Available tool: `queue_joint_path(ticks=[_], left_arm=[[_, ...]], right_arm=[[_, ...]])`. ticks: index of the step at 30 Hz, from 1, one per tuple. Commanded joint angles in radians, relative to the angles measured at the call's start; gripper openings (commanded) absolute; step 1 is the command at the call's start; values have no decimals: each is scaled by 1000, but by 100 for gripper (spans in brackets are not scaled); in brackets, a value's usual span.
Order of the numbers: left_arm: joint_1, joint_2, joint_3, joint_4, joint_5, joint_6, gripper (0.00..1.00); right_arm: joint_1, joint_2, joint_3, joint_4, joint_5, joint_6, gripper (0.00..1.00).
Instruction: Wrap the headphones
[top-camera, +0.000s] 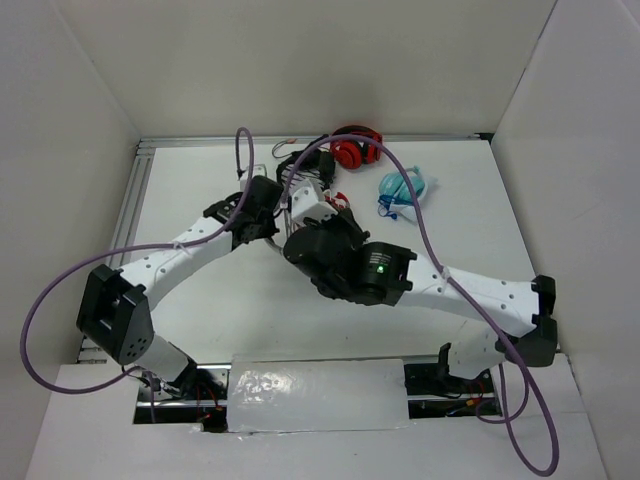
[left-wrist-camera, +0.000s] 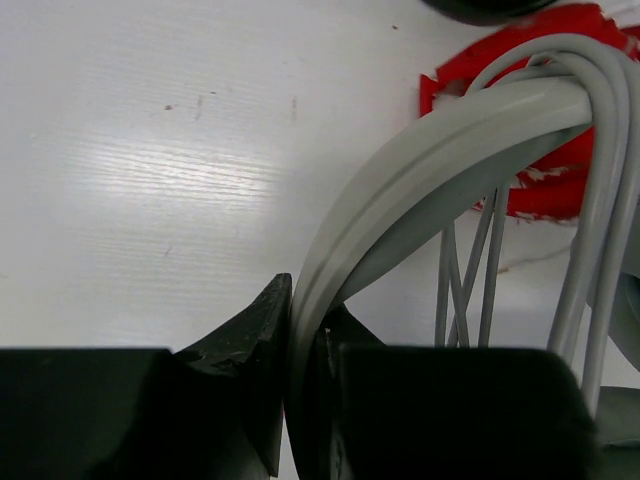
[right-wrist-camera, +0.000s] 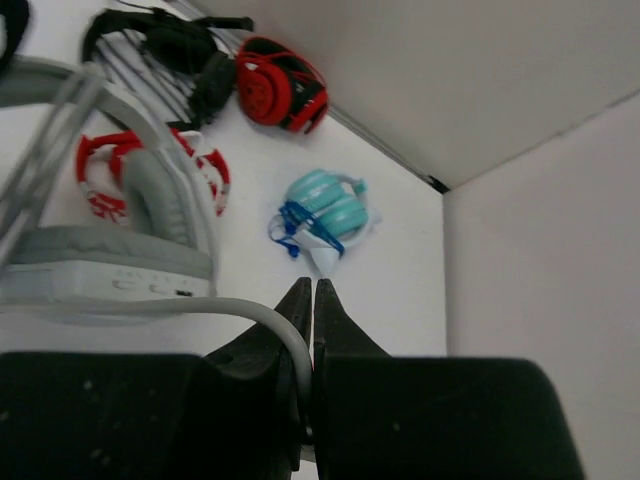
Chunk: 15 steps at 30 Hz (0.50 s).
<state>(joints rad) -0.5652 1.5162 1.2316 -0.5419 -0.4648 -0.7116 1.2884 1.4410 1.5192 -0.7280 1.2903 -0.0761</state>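
Five pairs of headphones are on or above a white bench (top-camera: 250, 310) between two white robot arms, the left arm (top-camera: 170, 260) and the right arm (top-camera: 470, 290), each ending in one black tool. There is one large grey-white pair, two red pairs, one black pair and one light blue pair.

White walls (top-camera: 320, 60) close the bench on the left, far and right sides. All the pairs are in the far middle, and bare bench stretches to the left and towards the near edge.

The grey-white headphones (right-wrist-camera: 100, 280) are at the far middle, where both arms meet. They are held up off the bench and partly hide the small red-and-white pair (left-wrist-camera: 555, 182). They have a wide, smooth grey headband (left-wrist-camera: 400, 190), a padded oval earcup and a long thin grey cable (right-wrist-camera: 250, 315). Several turns of the cable are looped over the headband.

The left tool (left-wrist-camera: 300, 340) is clamped on the headband, one finger on each side. The right tool (right-wrist-camera: 312, 305) is pinched closed on the cable, which curves in from the left.

The solid red pair (right-wrist-camera: 280, 95) and the black pair (right-wrist-camera: 190, 60) lie near the far wall. The light blue pair (right-wrist-camera: 325, 205) lies to the right, apart from the rest
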Motion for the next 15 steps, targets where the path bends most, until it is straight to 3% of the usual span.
queue_joint_path(ticks=[1,3,8,15], left_arm=[[-36,-42,-44,137,43,57,0],[-67,-47,-61,154,49,64,0],[-148,-102,-113,175,78,89,0],[-282,-424,-363,358,234,301,0]], right_arm=[[-23,-140,-20,304,-141,-217,0],[-40,-169,-19,364,-312,-241,0],[-130,-179,2,433,-505,-266,0],[-372,-275,-151,552,-905,-402,0]])
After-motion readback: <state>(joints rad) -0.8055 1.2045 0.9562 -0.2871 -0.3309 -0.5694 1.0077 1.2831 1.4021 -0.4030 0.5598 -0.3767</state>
